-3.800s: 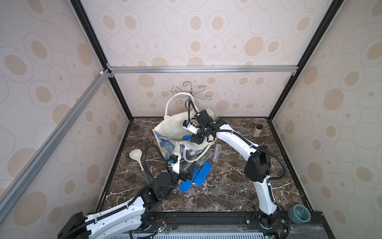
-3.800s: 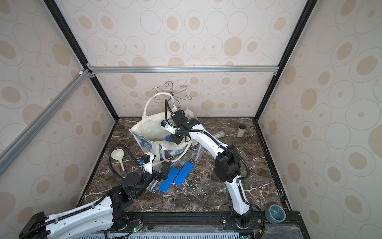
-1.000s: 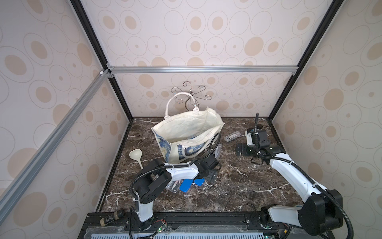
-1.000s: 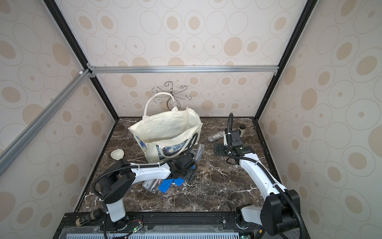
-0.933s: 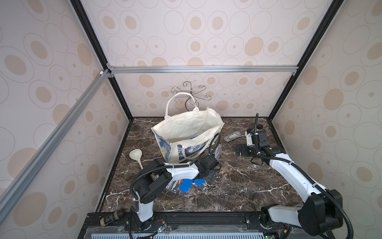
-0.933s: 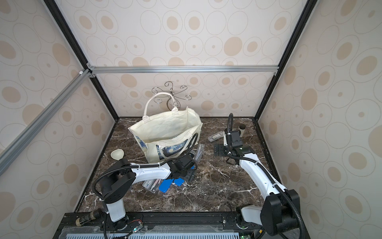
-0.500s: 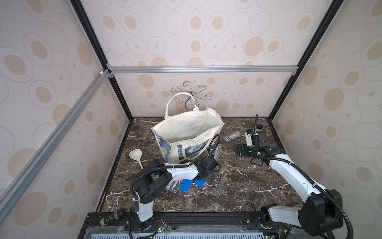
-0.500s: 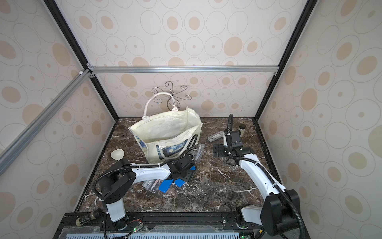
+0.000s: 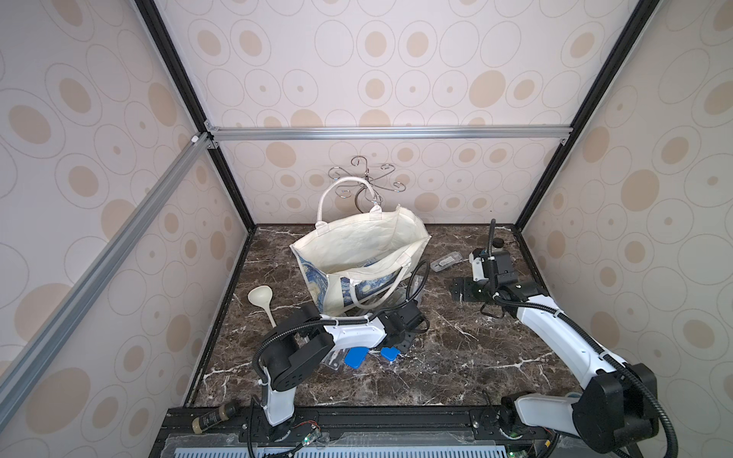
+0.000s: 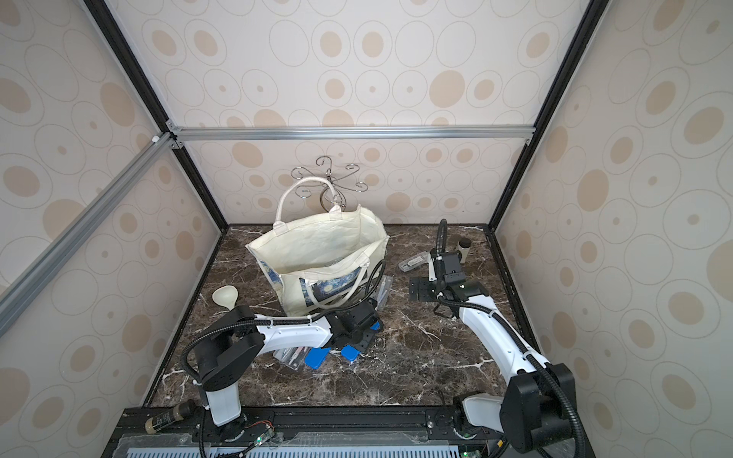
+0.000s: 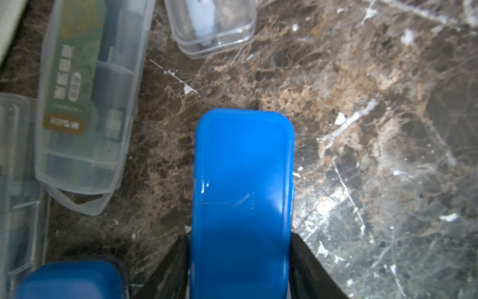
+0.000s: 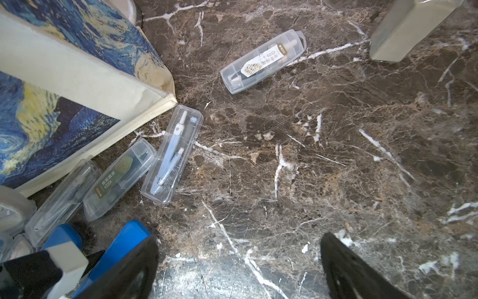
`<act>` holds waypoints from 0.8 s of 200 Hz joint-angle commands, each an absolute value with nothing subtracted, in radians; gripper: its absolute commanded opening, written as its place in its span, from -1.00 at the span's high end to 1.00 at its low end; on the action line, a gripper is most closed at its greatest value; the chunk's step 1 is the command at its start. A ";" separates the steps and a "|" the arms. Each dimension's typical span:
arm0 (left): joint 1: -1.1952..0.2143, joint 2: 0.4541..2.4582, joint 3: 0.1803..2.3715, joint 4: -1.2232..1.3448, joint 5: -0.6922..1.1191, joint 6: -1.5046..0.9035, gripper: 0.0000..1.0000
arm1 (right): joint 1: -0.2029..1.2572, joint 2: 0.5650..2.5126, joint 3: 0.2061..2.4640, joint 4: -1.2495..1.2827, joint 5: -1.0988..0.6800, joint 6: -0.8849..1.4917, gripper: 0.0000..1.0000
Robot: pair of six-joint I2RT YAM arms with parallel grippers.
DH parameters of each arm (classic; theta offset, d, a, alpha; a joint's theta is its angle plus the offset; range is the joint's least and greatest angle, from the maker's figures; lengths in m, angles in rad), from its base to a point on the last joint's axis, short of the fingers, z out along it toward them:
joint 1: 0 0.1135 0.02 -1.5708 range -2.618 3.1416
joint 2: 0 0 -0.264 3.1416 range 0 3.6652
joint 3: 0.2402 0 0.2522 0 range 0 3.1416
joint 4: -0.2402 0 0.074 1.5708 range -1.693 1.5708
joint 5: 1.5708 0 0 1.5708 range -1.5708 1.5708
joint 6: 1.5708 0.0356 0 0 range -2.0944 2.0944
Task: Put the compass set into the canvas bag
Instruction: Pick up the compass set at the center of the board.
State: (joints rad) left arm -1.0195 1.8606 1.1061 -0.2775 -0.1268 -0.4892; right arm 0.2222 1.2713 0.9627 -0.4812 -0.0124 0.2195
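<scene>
I am at the pick-up step. My left hand [image 11: 239,236] grips the blue case [image 11: 243,181], which I take to be the compass set: one black finger [image 11: 176,259] presses on each long side. The case lies flat on the desk [image 9: 456,357], in front of the painted side of the canvas bag [image 9: 349,242], near it but not touching. A second blue case [image 9: 355,359] lies just beside mine, a little farther from the bag. Several clear cases [image 12: 121,176] lie between mine and the foot of the bag.

The bag stands upright with its mouth wide open. One handle stands up at its back; the other handle [image 9: 380,301] droops over the painted front. My right hand [image 12: 240,239] is wide open and empty, over bare desk off the bag's end.

Next I need to lift the case straight up off the desk without dragging its neighbour. Then I must carry it above the bag's front rim, clear of the drooping handle, and let go over the open mouth. The plastic looks smooth, so I judge that it could swivel in my grip, and a slow, level lift seems wise.
</scene>
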 commanded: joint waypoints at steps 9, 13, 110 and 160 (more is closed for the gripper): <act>-1.036 1.858 1.126 -0.275 -0.149 -0.447 -0.03 | 0.215 1.245 0.949 -0.477 -0.013 0.224 -0.99; -1.038 1.853 1.125 -0.267 -0.149 -0.442 -0.03 | 0.215 1.245 0.949 -0.476 -0.011 0.223 -0.99; -1.055 1.722 1.100 -0.093 -0.091 -0.326 -0.03 | 0.213 1.235 0.940 -0.473 0.012 0.223 -0.99; -1.057 1.685 1.157 0.000 -0.021 -0.236 -0.04 | 0.202 1.228 0.933 -0.475 0.043 0.237 -0.99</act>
State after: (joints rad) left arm -1.0481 1.7248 1.1027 -0.0669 -0.0605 -0.3161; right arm 0.2161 1.2514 0.9512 -0.4778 0.0124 0.2207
